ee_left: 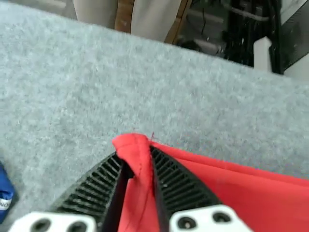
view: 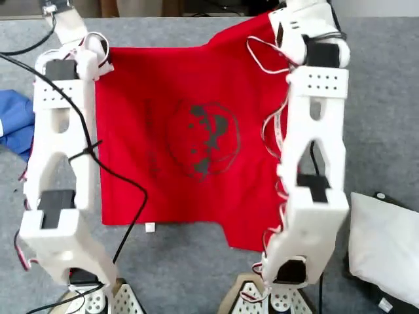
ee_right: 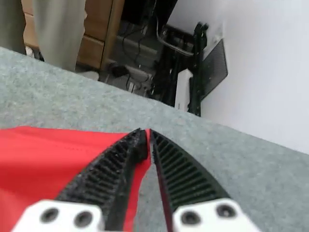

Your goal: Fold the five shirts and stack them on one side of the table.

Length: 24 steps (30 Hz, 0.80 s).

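Pinching the far edge of the red shirt (view: 190,144), you have the left end effector (ee_left: 136,153) clamped on a bunched corner and the right end effector (ee_right: 145,137) closed thinly on the opposite corner's hem. The shirt's far edge is lifted, and its near part lies, print up, on the grey counter (view: 196,281) between the arms. This looks like the first fold. Next, you likely need to draw both corners evenly toward the near hem. A blue shirt (view: 13,127) lies beside the left arm.

Red shirt (view: 163,85), dark print up, far edge lifted off grey table (view: 196,275); blue shirt (view: 13,127) bunched nearby.
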### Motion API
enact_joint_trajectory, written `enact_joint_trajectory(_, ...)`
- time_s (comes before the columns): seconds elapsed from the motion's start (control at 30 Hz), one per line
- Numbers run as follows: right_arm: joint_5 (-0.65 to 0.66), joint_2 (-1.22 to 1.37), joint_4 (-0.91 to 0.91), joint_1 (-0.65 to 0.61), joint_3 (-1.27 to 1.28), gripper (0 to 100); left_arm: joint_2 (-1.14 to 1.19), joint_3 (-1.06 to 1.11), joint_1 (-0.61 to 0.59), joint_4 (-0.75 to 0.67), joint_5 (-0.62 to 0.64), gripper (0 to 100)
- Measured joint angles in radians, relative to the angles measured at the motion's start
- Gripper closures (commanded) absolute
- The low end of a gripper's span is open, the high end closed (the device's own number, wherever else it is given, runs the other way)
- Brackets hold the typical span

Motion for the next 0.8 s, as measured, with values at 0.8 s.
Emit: enact_joint_trajectory(0.8,0.083,0.097,0.856,0.000,-0.694,99.4,0.138,-0.213,0.068,0.641,-0.002,98)
